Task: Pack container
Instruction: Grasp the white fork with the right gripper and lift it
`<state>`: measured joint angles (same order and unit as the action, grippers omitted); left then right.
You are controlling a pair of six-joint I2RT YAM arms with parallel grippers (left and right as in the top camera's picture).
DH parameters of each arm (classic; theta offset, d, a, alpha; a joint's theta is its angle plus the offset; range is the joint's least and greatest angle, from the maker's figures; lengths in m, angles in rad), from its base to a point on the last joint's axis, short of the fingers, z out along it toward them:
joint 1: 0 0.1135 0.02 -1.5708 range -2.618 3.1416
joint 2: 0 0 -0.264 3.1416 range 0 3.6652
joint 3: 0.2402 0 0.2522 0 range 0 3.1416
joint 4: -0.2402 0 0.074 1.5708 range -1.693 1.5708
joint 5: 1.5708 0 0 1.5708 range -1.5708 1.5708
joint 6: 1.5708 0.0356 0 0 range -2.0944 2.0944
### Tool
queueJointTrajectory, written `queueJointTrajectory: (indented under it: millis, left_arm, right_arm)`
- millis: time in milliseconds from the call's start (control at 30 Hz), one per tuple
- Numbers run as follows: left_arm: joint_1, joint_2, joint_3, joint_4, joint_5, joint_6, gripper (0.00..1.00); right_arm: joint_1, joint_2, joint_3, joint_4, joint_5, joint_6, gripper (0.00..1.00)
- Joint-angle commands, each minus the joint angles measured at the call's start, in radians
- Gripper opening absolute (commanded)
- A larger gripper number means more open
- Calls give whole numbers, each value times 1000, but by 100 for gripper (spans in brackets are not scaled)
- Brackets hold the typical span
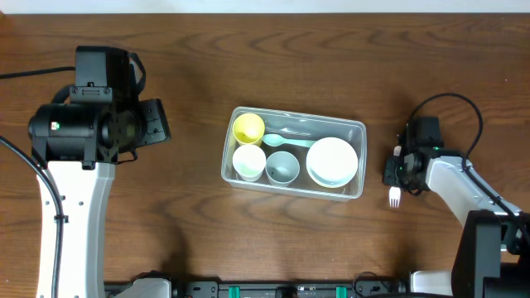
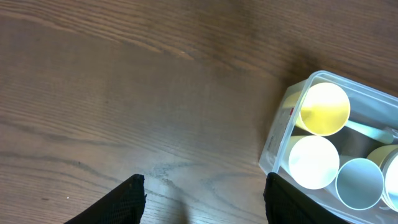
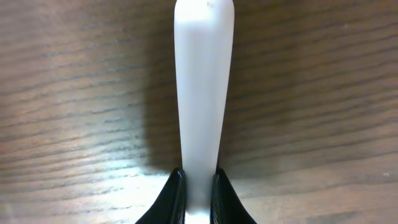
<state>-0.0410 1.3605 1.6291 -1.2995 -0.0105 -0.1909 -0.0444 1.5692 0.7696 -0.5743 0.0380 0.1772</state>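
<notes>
Okay, we see the right pincer [image 3: 198,183] clenched on a white fork [image 3: 202,87] on the desk [image 3: 74,93], near the container [image 1: 228,157]. The left pincer [image 2: 205,198] hangs released.

A dark brown wood-grain table [image 1: 190,66] fills the overhead frame. A clear plastic container [image 1: 226,157] sits directly on it at centre. Just right of the container, apart from it, a white plastic fork [image 1: 395,197] lies low against the wood, tines toward the bottom of the frame. The right gripper [image 3: 198,186] pinches its handle.
</notes>
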Motion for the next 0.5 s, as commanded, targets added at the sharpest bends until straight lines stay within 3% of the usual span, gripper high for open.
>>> queueJointTrajectory:
  millis: [0,200,467]
  left_arm:
    - [4,5,11,-3,-9,-13,62]
    - [4,5,11,-2,-9,-13,63]
    - [4,5,11,-2,-9,-13,63]
  right_arm:
    - [-6,-80,135,-34,6,1,1]
    - [69,-188,410,-113,0,-107,1]
    - [366,-190,527,-138,-77,-608,1]
